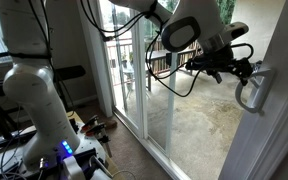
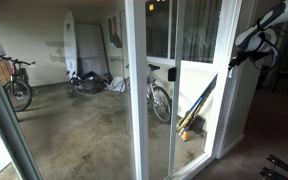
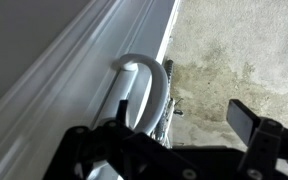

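Observation:
A white curved door handle sticks out from the white frame of a sliding glass door. In the wrist view my gripper is open right in front of it. The handle's bow lies just beyond the gap between the jaws, close to the left finger. The right finger hangs over the concrete seen through the glass. I cannot tell whether a finger touches the handle. In an exterior view the gripper sits just above the handle. In the other exterior view, the gripper appears at the door's edge.
The robot's white base stands indoors, with cables beside it. Outside on the concrete patio are a bicycle by the glass, another bicycle, a surfboard and long-handled tools.

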Motion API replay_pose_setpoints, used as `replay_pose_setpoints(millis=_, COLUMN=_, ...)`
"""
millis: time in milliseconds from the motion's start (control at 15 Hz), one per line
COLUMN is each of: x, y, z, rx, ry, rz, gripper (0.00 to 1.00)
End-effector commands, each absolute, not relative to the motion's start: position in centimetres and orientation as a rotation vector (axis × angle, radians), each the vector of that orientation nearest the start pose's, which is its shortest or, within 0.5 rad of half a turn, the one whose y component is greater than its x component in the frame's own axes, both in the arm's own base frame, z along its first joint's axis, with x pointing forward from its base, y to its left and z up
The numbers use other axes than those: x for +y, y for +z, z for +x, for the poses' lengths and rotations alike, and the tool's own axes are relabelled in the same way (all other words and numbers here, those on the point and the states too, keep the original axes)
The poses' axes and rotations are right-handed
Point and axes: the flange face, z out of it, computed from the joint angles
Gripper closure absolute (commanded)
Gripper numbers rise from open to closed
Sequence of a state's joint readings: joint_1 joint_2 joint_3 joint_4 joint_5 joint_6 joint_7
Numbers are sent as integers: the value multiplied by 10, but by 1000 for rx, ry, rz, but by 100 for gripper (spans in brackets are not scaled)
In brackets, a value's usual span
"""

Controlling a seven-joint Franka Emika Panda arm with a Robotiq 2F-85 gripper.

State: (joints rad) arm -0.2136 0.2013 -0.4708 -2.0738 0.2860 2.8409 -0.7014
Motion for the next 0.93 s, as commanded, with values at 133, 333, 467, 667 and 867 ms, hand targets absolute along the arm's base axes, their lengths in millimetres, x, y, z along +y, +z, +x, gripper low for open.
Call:
replay_pose_setpoints(millis=133, x=-411, y=416, z=458, rx=253, ry=-952, rz=-3334, gripper=0)
replay_pose_setpoints(millis=333, x=-413, y=412, z=459, rx=259, ry=-1068, rz=-3308, gripper=0)
replay_pose_setpoints(millis=467, x=-410, y=411, z=463, rx=268, ry=-1150, rz=-3273, gripper=0)
replay_pose_setpoints(millis=667, x=-409, y=401, z=466, rx=234, ry=-1181, rz=-3251, gripper=0)
replay_pose_setpoints(millis=867, x=-419, y=388, z=466, rx=226, ry=-1178, rz=-3245, gripper=0)
